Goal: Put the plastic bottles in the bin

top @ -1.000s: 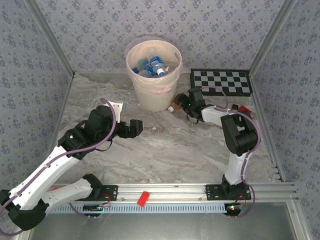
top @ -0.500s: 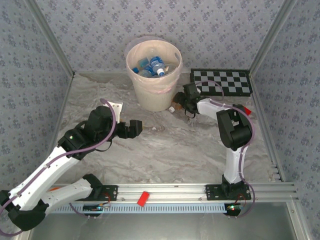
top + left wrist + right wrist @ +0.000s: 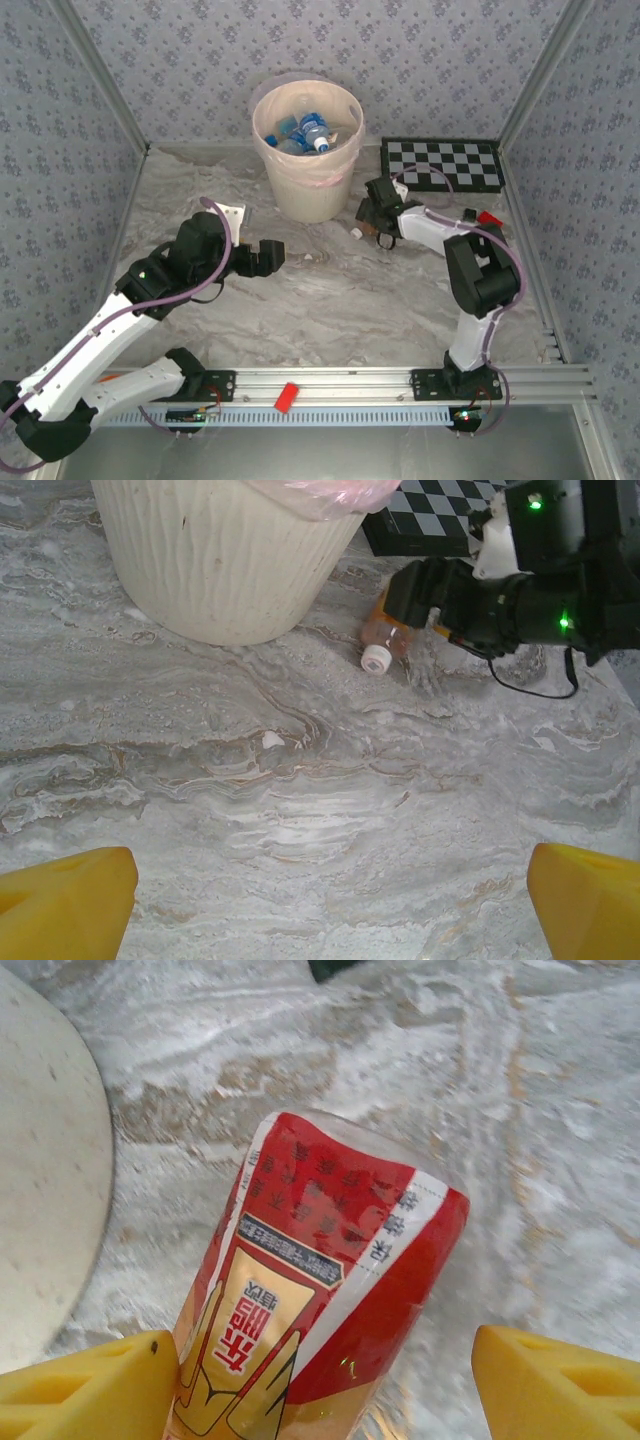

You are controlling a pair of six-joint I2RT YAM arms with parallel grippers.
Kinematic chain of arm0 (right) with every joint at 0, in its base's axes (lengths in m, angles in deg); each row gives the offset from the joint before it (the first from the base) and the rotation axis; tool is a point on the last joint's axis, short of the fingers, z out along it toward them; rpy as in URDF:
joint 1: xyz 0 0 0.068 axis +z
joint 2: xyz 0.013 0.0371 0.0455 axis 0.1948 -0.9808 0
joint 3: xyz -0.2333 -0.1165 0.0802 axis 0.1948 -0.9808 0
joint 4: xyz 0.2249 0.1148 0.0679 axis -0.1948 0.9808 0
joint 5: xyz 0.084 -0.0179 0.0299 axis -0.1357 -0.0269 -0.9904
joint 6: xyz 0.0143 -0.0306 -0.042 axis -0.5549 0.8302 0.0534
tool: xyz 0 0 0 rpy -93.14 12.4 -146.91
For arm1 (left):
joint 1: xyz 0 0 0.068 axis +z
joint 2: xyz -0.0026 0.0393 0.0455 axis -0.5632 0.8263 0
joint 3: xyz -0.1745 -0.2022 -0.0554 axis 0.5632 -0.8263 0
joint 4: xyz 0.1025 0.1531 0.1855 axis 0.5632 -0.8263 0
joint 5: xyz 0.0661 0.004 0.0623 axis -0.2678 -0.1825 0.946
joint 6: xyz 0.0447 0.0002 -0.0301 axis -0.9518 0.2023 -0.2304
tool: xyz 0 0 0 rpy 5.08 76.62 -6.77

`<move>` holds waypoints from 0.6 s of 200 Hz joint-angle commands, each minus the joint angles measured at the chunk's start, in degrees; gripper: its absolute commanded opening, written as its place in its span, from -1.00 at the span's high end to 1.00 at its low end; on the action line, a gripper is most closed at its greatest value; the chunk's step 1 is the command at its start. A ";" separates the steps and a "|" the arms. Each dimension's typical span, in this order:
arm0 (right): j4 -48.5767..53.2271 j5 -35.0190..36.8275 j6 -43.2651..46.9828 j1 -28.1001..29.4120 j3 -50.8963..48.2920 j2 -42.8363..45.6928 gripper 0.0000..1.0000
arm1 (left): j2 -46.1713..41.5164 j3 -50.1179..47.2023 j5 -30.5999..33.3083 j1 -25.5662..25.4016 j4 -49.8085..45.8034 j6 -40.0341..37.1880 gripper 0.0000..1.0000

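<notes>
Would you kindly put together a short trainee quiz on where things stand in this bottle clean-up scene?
1. True or false: the left claw is open and empty.
2. The red-labelled bottle lies: A in the bin; B on the table between the right claw's fingers; C balanced on the bin's rim.
3. What colour are the caps on the bottles inside the bin?
Key: 1 true; 2 B; 3 white and blue.
</notes>
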 commanded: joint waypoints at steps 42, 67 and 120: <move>1.84 -0.41 3.91 -1.94 -15.23 16.32 -0.63 | -1.03 -1.76 0.27 -0.35 1.14 -0.40 -0.99; 1.55 -2.11 1.05 -1.70 -15.55 17.78 -0.74 | -0.12 -1.78 -0.47 -0.37 1.18 -0.16 -0.99; -0.63 -0.15 -6.49 -1.66 -14.90 12.96 -0.84 | -1.15 -1.77 -0.08 -0.33 1.10 -0.16 -0.99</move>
